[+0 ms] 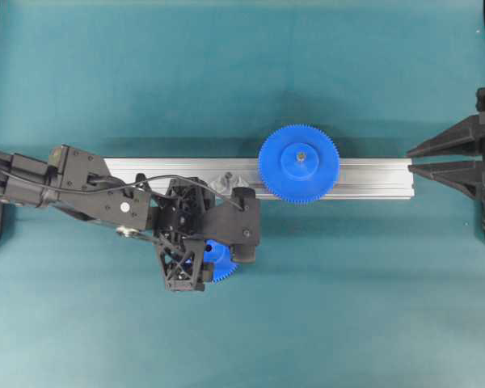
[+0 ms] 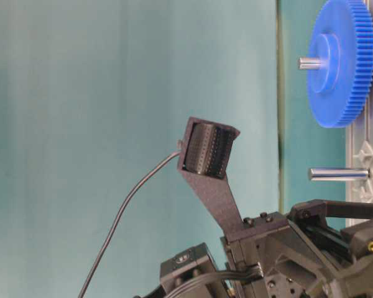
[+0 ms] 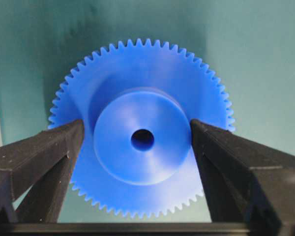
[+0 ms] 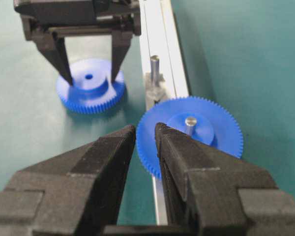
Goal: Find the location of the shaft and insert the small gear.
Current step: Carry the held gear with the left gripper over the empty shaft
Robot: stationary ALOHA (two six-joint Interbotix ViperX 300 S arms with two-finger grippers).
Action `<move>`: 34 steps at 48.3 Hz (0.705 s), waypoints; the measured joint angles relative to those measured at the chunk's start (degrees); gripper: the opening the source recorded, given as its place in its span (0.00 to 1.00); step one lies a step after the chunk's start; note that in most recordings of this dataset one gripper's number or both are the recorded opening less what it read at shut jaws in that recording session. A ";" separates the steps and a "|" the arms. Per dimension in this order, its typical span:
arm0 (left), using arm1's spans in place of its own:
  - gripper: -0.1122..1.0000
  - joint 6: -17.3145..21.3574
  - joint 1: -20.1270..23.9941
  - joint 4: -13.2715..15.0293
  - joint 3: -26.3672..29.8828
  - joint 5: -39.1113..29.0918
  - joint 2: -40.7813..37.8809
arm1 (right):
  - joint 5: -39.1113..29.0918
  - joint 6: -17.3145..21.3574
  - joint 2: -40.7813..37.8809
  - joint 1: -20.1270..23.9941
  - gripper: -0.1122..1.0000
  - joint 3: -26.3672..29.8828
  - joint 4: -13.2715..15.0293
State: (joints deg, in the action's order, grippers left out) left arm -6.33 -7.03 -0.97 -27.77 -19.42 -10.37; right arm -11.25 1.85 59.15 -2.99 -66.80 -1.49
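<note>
My left gripper (image 3: 137, 140) hangs straight over the small gear (image 3: 141, 129), fingers spread wide, one on each side of its raised hub (image 3: 137, 142) and not yet touching it as far as I can tell. I hold nothing. The gear lies flat on the teal mat (image 1: 242, 81), just in front of the aluminium rail (image 1: 372, 178).

The step, as I judge it, is the pickup. To do it well I should settle low enough that my pads meet the hub wall squarely, then close evenly, so the gear lifts level instead of tipping. Gripping the hub (not the teeth) keeps the dark bore (image 3: 142, 140) clear for what follows.

The shaft (image 4: 154, 66) stands upright on the rail, close beside my fingers, with the larger gear (image 1: 299, 163) already seated on its own pin farther along. Once lifted, the bore must come down straight over that thin pin; any tilt in my grip will likely make it catch.

My right gripper (image 4: 145, 135) waits at the rail's far end, jaws a narrow gap apart, holding nothing.
</note>
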 measured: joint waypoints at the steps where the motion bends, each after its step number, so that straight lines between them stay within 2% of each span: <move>1: 0.87 0.00 0.00 0.00 0.00 0.00 -0.09 | 0.09 0.00 0.09 0.00 0.44 0.00 0.00; 5: 0.80 0.00 0.00 0.00 0.26 -0.09 -0.09 | 0.00 0.00 0.00 0.00 0.44 0.00 0.00; 10: 0.68 0.26 -0.18 0.00 0.62 -0.35 -0.09 | 0.00 0.00 0.00 0.00 0.44 0.00 0.00; 22: 0.68 1.58 -0.09 0.00 1.93 -0.62 0.35 | 0.00 0.44 0.26 0.00 0.44 0.00 0.00; 34: 0.68 4.48 0.00 0.00 4.04 -2.11 5.54 | 0.00 0.70 1.23 -0.09 0.44 -0.26 0.00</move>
State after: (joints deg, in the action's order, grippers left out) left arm -1.85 -7.03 -0.97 -23.73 -21.53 -4.83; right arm -11.25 2.55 60.38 -3.08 -67.06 -1.49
